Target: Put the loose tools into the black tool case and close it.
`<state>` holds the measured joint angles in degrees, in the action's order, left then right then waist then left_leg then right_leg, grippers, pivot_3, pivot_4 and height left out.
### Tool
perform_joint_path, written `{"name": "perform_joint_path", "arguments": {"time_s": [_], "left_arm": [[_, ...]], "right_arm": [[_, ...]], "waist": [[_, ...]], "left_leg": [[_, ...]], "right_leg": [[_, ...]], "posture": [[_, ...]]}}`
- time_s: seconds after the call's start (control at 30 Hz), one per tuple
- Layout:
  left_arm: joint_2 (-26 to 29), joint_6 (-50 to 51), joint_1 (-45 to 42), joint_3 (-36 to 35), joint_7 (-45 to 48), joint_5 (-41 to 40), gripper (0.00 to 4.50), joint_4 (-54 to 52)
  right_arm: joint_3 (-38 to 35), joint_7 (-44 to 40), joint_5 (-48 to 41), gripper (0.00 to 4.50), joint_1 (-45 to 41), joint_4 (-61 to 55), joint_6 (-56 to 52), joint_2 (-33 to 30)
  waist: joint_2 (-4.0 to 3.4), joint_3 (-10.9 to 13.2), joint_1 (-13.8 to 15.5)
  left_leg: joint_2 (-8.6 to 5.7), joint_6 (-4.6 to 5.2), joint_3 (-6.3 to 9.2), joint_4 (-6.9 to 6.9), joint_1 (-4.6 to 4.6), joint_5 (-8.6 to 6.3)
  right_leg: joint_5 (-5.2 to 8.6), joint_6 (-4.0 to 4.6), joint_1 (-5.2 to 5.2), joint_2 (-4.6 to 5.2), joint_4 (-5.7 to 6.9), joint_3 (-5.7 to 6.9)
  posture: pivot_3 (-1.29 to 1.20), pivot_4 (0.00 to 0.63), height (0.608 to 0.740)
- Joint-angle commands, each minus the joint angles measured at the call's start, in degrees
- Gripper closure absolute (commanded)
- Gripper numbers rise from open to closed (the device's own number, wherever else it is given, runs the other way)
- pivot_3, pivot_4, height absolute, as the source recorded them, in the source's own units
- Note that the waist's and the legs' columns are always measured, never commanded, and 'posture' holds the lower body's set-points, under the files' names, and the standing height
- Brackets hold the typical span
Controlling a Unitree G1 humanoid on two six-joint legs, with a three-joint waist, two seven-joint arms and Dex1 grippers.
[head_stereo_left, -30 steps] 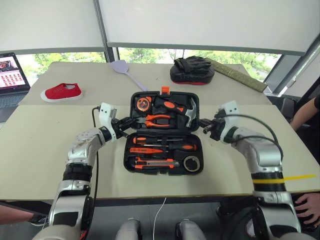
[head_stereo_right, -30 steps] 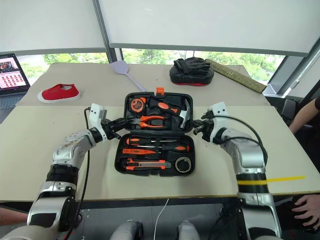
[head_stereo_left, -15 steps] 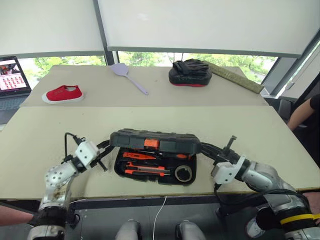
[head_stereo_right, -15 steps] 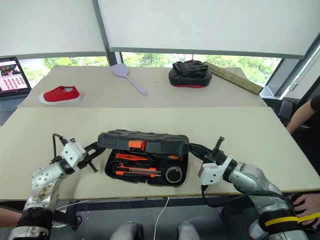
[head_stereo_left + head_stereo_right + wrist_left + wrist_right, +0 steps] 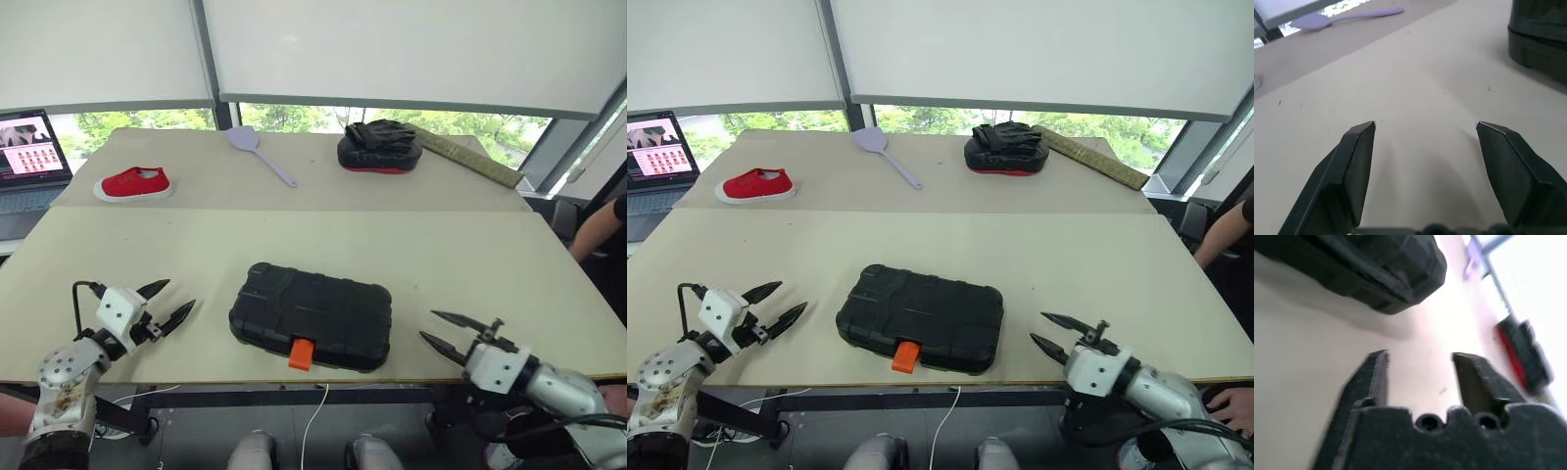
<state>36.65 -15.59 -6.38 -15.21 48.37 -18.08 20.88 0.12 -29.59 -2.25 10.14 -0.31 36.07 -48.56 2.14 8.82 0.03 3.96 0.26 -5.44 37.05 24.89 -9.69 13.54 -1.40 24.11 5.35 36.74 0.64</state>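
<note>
So right at the near edge of the table (image 5: 118, 245) you've got both grippers sitting low, one on each side of the black tool case (image 5: 312, 315). The left gripper (image 5: 168, 304) is off to the case's left, fingers spread wide with nothing between them, pointing in toward the case but clearly apart from it. The right gripper (image 5: 449, 335) is on the other side, also just off the case's right end, fingers parted a bit less, and empty too. Neither one is touching anything as far as I can see.

The case itself lies flat between them with the lid down, long side running left to right across the table, so each gripper faces one short end. Its orange latch (image 5: 302, 353) sticks out on the near long side, facing the robot, roughly in the middle. I can't see any loose tools out on the table.

My read: the lid's shut but that latch looks like it's still flipped out, so the next bit is probably pressing it home. It sits about midway between the two grippers, maybe slightly nearer the left one, and either would have to swing inward along the front edge.

Further back there's a red shoe (image 5: 133, 183), a purple spatula (image 5: 257, 151) and a black mitt (image 5: 379, 146), all well clear.
</note>
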Motion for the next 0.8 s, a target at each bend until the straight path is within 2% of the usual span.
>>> {"name": "perform_joint_path", "arguments": {"time_s": [0.03, 0.1, 0.17, 0.27, 0.5, 0.67, 0.8], "left_arm": [[-0.4, 6.3, -3.7, 1.2, -1.7, -1.4, 1.81, -6.2], [-0.6, 9.0, -5.3, 2.6, -1.8, -0.7, 2.58, -8.0], [-0.7, 11.3, -8.8, 4.6, -1.7, 0.5, 3.45, -7.7], [-1.8, 13.5, -14.2, 7.4, -1.9, 1.9, 4.45, -6.0], [-2.6, 12.9, -22.3, 14.5, 1.9, 7.8, 4.45, 2.6], [-3.4, 13.2, -22.0, 17.3, 5.4, 8.7, 4.45, 4.4], [-3.2, 15.2, -19.4, 17.0, 5.7, 8.4, 4.45, 2.8]], "right_arm": [[-2.7, -6.4, -13.0, 3.75, 4.6, -10.2, -8.3, -2.4], [-3.0, -9.4, -17.7, 4.4, 7.8, -14.6, -13.6, -3.6], [-2.2, -12.8, -20.5, 4.5, 10.8, -19.4, -18.5, -5.3], [-1.3, -16.3, -20.5, 4.5, 15.4, -24.0, -23.4, -7.0], [2.9, -18.8, -19.0, 4.5, 12.1, -30.9, -31.4, -5.4], [5.2, -16.4, -18.6, 4.5, 3.4, -32.0, -37.6, -0.5], [6.2, -15.3, -17.0, 4.5, -2.5, -28.5, -39.9, 3.4]], "waist": [[0.0, 0.0, 0.1], [0.0, 0.0, 0.2], [0.01, 0.0, 0.5], [0.05, 0.0, 0.9], [0.16, -0.1, 0.5], [0.25, -0.1, 0.6], [0.34, -0.1, 0.7]], "left_leg": [[0.0, 0.0, 0.0, 0.0, 0.0, 0.0], [0.0, -0.01, 0.01, 0.01, -0.03, -0.01], [0.0, -0.02, 0.01, 0.01, -0.06, -0.01], [-0.03, -0.02, 0.01, 0.0, -0.05, -0.01], [-0.02, -0.01, 0.03, 0.01, -0.03, -0.01], [-0.02, 0.01, 0.06, 0.01, 0.06, -0.01], [-0.04, 0.01, 0.1, 0.02, 0.13, -0.01]], "right_leg": [[0.02, -0.02, 0.0, 0.0, 0.01, 0.0], [0.06, -0.08, -0.02, -0.01, 0.0, 0.0], [0.07, -0.08, -0.05, -0.02, 0.0, 0.0], [0.12, -0.07, -0.05, -0.03, 0.0, -0.01], [0.1, -0.16, 0.01, -0.11, -0.05, -0.02], [0.1, -0.14, 0.09, -0.14, -0.05, -0.02], [0.04, -0.05, 0.1, -0.13, -0.05, 0.02]], "posture": [[0.0, 0.15, 0.74], [0.0, 0.15, 0.74], [0.0, 0.15, 0.74], [0.0, 0.15, 0.74], [0.0, 0.15, 0.74], [0.0, 0.15, 0.74], [0.0, 0.15, 0.74]]}}
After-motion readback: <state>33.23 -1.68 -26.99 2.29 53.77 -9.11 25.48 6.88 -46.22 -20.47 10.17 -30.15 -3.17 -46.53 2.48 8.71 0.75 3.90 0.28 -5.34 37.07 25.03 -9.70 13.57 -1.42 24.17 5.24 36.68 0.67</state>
